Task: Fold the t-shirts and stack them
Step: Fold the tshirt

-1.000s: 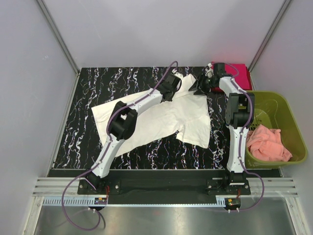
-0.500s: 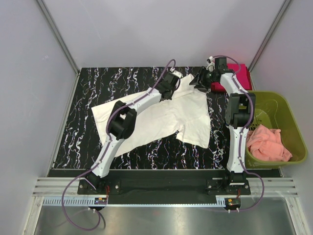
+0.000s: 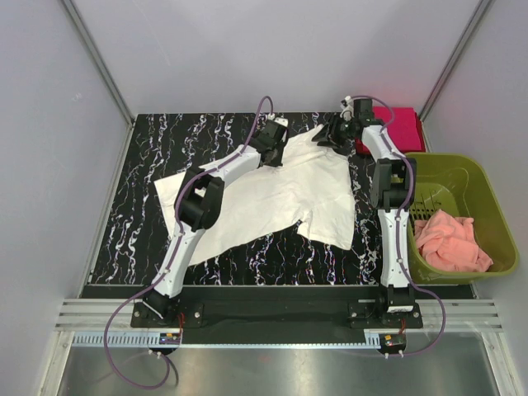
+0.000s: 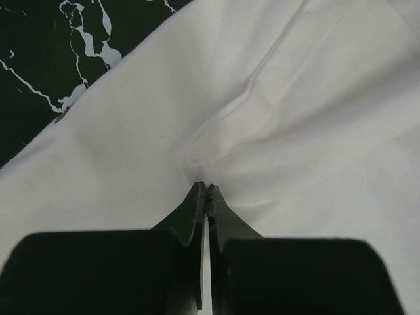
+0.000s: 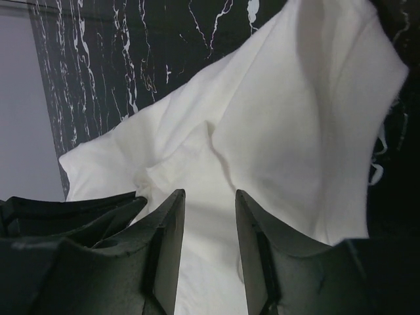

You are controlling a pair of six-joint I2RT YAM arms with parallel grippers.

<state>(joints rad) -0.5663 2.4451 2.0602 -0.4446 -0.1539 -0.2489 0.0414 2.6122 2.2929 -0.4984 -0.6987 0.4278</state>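
Observation:
The cream-white t-shirt lies spread on the black marbled table. My left gripper is at the shirt's far edge, shut on a small pinched fold of the white cloth; its tips meet on the fold. My right gripper hovers just to its right over the same edge. Its jaws stand apart with white cloth lying in the gap. The magenta-red t-shirt sits at the back right corner, partly hidden behind the right arm.
An olive-green basket stands off the table's right side, holding a salmon-pink cloth. Grey walls close in the back and both sides. Both arms reach from the near edge, the left across the shirt and the right up along its right side.
The left gripper shut on the shirt's far edge and shifted left and away. The right gripper moved slightly left and away over the white cloth, its jaws narrowing.

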